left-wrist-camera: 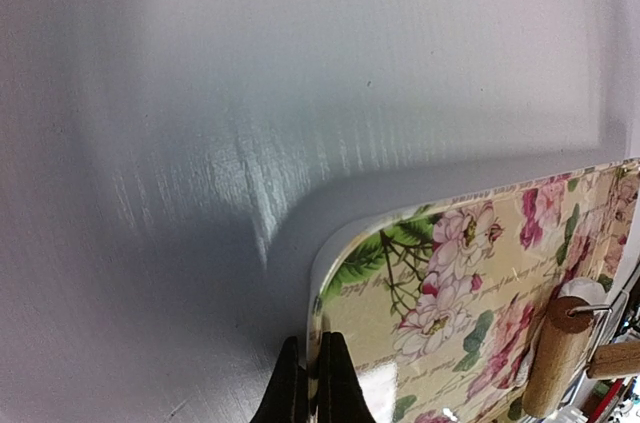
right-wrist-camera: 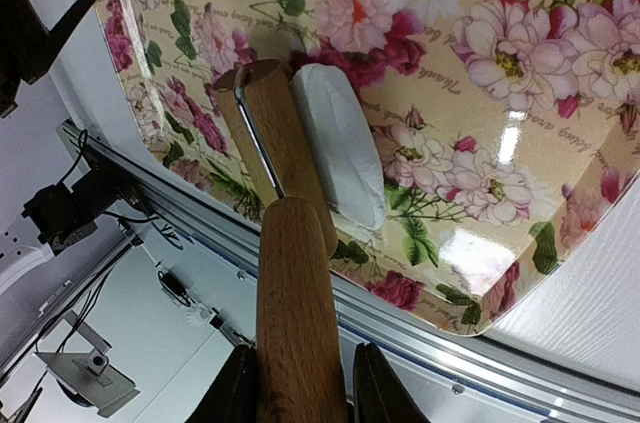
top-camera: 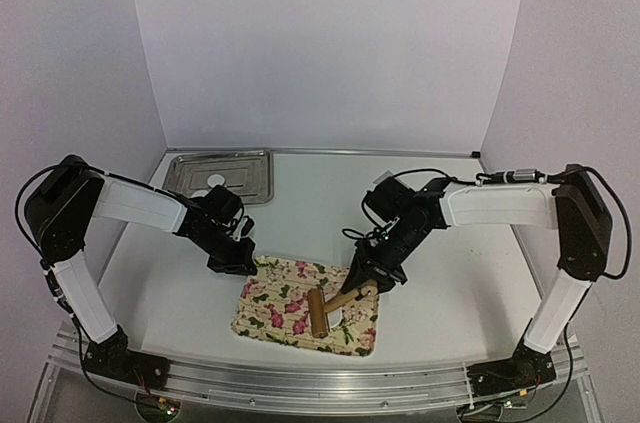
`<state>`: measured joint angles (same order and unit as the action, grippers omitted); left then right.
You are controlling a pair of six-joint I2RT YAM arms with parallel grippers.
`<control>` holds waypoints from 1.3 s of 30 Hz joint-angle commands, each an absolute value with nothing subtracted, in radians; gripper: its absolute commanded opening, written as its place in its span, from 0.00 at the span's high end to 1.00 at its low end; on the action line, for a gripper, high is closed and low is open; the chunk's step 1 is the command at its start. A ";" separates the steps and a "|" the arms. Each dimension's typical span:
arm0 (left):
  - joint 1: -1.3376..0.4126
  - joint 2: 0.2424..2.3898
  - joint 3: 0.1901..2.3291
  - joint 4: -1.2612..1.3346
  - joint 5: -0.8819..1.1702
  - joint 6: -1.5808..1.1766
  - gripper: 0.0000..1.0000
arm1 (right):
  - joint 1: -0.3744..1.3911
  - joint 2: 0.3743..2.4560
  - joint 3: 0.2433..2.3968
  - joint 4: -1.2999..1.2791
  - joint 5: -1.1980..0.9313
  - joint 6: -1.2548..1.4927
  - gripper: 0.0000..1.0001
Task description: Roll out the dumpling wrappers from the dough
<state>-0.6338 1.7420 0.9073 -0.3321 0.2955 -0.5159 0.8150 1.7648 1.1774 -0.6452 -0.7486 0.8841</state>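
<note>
The big white bench point(top-camera: 450, 263) holds a flowered board point(top-camera: 275, 293) near the arms and a metal tray point(top-camera: 190, 178) at the back. The left pincer point(top-camera: 243, 265) is pinched tight on the board's corner. The right pincer point(right-wrist-camera: 300, 388) grips the handle of the wooden roller point(right-wrist-camera: 272, 108). The roller rests against a fat white lump of dough point(right-wrist-camera: 340, 143) on the board. To do this well, push the roller slowly over the lump, press evenly, and keep the board from sliding.
</note>
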 commanded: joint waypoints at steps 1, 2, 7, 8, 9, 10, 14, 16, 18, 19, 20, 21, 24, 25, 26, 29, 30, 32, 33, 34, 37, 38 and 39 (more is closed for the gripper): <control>-0.621 1.723 0.899 -0.346 0.256 -0.512 1.00 | 0.763 1.742 1.020 -0.893 -0.418 0.904 1.00; -0.620 1.725 0.901 -0.347 0.256 -0.512 1.00 | 0.747 1.720 0.999 -0.900 -0.413 0.899 1.00; -0.620 1.739 0.909 -0.337 0.273 -0.510 1.00 | 0.726 1.726 0.978 -0.905 -0.425 0.878 1.00; -0.620 1.743 0.912 -0.336 0.276 -0.509 1.00 | 0.735 1.746 0.995 -0.904 -0.425 0.875 1.00; -0.620 1.745 0.914 -0.336 0.278 -0.508 1.00 | 0.746 1.771 1.017 -0.904 -0.425 0.872 1.00; -0.620 1.746 0.917 -0.337 0.279 -0.507 1.00 | 0.756 1.799 1.044 -0.904 -0.425 0.868 1.00; -0.620 1.739 0.914 -0.341 0.272 -0.506 1.00 | 0.781 1.881 1.128 -0.902 -0.435 0.858 1.00; -0.620 1.737 0.912 -0.341 0.269 -0.508 1.00 | 0.796 1.910 1.155 -0.903 -0.440 0.858 1.00; -0.620 1.738 0.911 -0.342 0.267 -0.509 1.00 | 0.801 1.913 1.155 -0.903 -0.438 0.859 1.00; -0.620 1.738 0.911 -0.343 0.265 -0.510 1.00 | 0.800 1.903 1.149 -0.906 -0.429 0.859 1.00; -0.619 1.738 0.910 -0.345 0.262 -0.511 1.00 | 0.794 1.890 1.143 -0.910 -0.423 0.857 1.00; -0.618 1.738 0.910 -0.345 0.260 -0.511 1.00 | 0.783 1.874 1.129 -0.914 -0.423 0.855 1.00; -0.617 1.739 0.908 -0.343 0.261 -0.512 1.00 | 0.725 1.800 1.068 -0.930 -0.406 0.838 1.00; -0.617 1.738 0.908 -0.343 0.262 -0.512 1.00 | 0.703 1.780 1.052 -0.939 -0.400 0.829 1.00; -0.617 1.738 0.908 -0.341 0.263 -0.511 1.00 | 0.688 1.764 1.041 -0.947 -0.395 0.819 1.00; -0.617 1.740 0.908 -0.340 0.266 -0.511 1.00 | 0.673 1.763 1.036 -0.957 -0.400 0.804 1.00; -0.617 1.740 0.908 -0.339 0.267 -0.511 1.00 | 0.677 1.775 1.038 -0.955 -0.408 0.803 1.00; -0.617 1.741 0.908 -0.338 0.268 -0.511 1.00 | 0.701 1.808 1.062 -0.951 -0.406 0.809 1.00; -0.617 1.740 0.907 -0.339 0.267 -0.511 1.00 | 0.723 1.826 1.085 -0.949 -0.406 0.811 1.00; -0.617 1.739 0.907 -0.339 0.267 -0.511 1.00 | 0.741 1.850 1.104 -0.946 -0.410 0.814 1.00; -0.617 1.738 0.907 -0.338 0.265 -0.512 1.00 | 0.787 1.924 1.160 -0.930 -0.427 0.827 1.00; -0.617 1.737 0.907 -0.338 0.265 -0.512 1.00 | 0.799 1.942 1.179 -0.927 -0.430 0.829 1.00; -0.617 1.738 0.906 -0.338 0.264 -0.512 1.00 | 0.805 1.951 1.192 -0.926 -0.430 0.830 1.00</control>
